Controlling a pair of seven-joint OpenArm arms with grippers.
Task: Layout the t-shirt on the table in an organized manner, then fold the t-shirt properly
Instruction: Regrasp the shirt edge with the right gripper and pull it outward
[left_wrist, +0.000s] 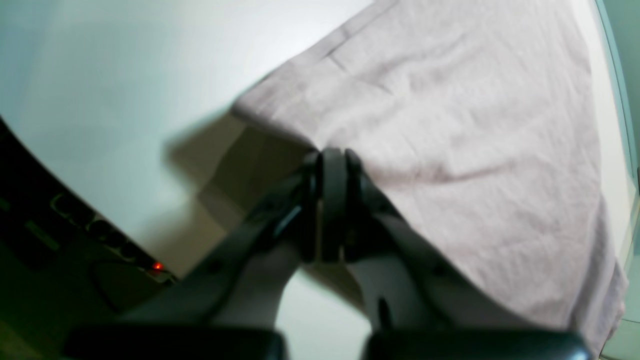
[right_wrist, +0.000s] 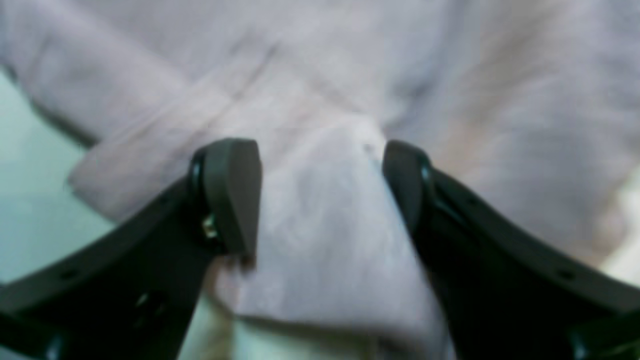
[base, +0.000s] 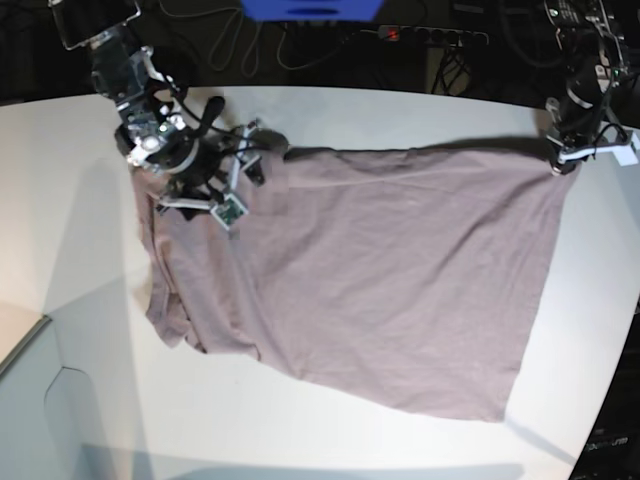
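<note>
A mauve-grey shirt (base: 380, 270) lies spread across the white table (base: 80, 330), most of its body flat and lightly creased, its lower hem running toward the table's near edge in the base view.

The left gripper (left_wrist: 332, 152) is pressed together on the shirt's edge at a corner; in the left wrist view the cloth fans away from the pinched jaws and a fold of it hangs lifted above the table, throwing a shadow beneath. In the base view this gripper (base: 562, 158) sits at the shirt's far corner, near the table's back edge.

The right gripper (right_wrist: 322, 187) stands spread wide at the opposite end of the shirt, its two dark fingers (right_wrist: 232, 192) set either side of a raised ridge of fabric. Whether the pads touch the cloth cannot be told from the blurred right wrist view. From the base view this gripper (base: 215, 180) hovers over the shirt's bunched end, where the fabric is rumpled and doubled along the side nearest it.

A power strip (base: 430, 36) with a red light lies on the dark floor beyond the table's back edge.
</note>
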